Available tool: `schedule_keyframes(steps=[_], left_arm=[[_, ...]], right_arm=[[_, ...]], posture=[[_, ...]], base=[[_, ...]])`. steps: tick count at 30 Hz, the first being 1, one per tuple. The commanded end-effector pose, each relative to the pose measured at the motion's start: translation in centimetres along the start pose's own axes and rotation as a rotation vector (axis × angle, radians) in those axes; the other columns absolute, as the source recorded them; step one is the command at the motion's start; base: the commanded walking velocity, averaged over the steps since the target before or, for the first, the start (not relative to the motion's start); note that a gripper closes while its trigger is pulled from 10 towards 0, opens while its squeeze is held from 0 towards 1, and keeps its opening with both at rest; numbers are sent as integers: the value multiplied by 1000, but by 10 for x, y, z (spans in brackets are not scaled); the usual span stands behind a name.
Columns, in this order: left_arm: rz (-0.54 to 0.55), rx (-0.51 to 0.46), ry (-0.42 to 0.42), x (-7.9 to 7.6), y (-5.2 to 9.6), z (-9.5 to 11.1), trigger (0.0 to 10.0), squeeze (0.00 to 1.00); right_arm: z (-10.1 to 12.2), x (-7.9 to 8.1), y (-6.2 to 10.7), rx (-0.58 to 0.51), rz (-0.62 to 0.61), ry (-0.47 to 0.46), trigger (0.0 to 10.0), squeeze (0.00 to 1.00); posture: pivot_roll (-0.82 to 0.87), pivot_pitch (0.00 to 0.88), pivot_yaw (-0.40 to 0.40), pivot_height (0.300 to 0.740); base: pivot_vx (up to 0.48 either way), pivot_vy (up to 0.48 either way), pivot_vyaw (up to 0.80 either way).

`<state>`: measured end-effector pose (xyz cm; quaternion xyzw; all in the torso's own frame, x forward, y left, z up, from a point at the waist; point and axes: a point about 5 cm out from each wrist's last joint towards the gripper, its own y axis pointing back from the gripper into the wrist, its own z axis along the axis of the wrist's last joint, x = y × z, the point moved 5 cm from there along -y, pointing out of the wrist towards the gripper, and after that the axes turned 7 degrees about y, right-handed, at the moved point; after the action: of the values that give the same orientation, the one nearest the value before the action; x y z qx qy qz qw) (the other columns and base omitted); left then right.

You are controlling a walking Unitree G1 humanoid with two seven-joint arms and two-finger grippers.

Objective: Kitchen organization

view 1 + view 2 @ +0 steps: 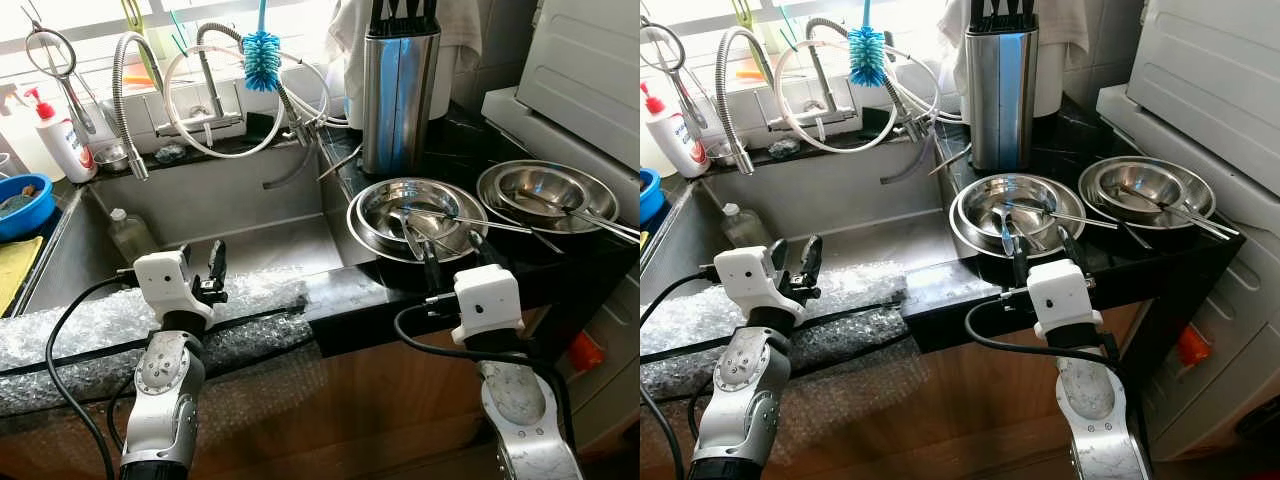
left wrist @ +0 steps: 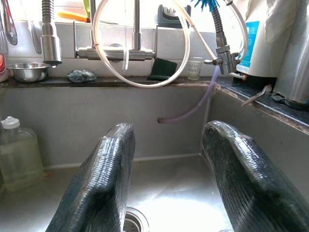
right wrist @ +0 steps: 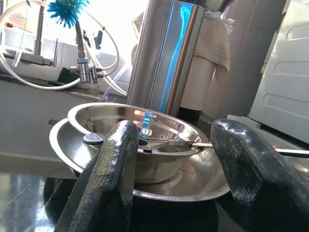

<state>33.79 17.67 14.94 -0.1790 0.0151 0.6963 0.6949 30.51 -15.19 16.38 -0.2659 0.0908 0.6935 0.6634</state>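
Steel knife block (image 1: 398, 88) behind stacked bowls (image 1: 415, 215)

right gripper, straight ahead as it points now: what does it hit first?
Most likely the near rim of the stacked steel bowls on the black counter. The right gripper is open and aimed at them, utensils lying inside. Depth is unclear, but nothing sits between.

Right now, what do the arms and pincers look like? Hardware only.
Both arms are silver metal with a speckled finish and round joint caps. Each ends in a white boxy wrist housing carrying two long black fingers with a textured surface. The left pincer has a black cable looping from the housing down along the arm; the right pincer has a similar black cable curling under its housing. No markings readable.
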Motion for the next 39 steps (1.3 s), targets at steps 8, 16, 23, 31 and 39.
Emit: schedule_keyframes(steps=[8,16,23,31,39], left_arm=[[12,22,-9,4,2,-6,10000,0],[4,22,-16,2,2,-6,10000,0],[-1,20,-19,1,2,-5,10000,0],[1,18,-21,2,2,-4,10000,0],[5,15,-22,3,0,-4,10000,0]], right_arm=[[-7,3,-2,30,5,-2,0,0],[-7,6,-3,30,13,-10,0,0],[-5,5,-5,22,11,-12,0,0],[-5,4,-7,17,6,-9,0,0],[-3,1,-9,6,-2,-13,0,0]], posture=[[-143,0,112,740],[-142,0,115,740],[-140,0,114,740],[-138,0,113,740],[-137,0,115,740]], base=[[0,0,0],[0,0,0],[0,0,0],[0,0,0],[0,0,0]])
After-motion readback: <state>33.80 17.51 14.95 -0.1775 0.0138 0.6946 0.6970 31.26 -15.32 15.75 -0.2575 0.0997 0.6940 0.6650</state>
